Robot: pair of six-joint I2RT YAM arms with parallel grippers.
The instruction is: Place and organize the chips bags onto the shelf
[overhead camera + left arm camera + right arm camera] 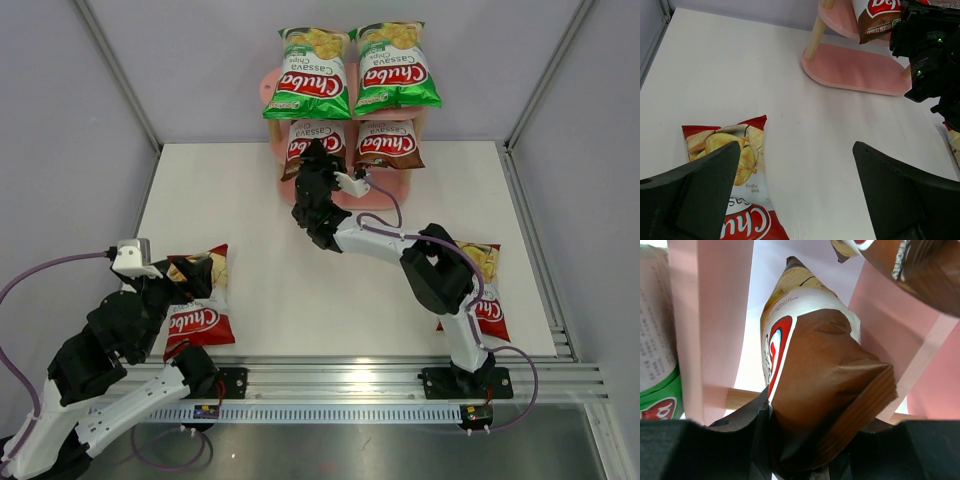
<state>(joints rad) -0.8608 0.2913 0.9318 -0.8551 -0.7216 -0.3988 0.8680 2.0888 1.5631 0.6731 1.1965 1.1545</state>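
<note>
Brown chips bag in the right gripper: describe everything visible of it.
A glossy brown bag, puffed and creased, with a red-and-white logo and chip pictures toward its far end. The right gripper pinches its near end between both fingers. It is on the left of the middle tier of the pink shelf, beside the other brown bag and below the left green bag. Whether its weight rests on the board cannot be told.

Bench centre open. Right arm blocks shelf front, upper centre. Red bag lower left, second red bag lower right.
</note>
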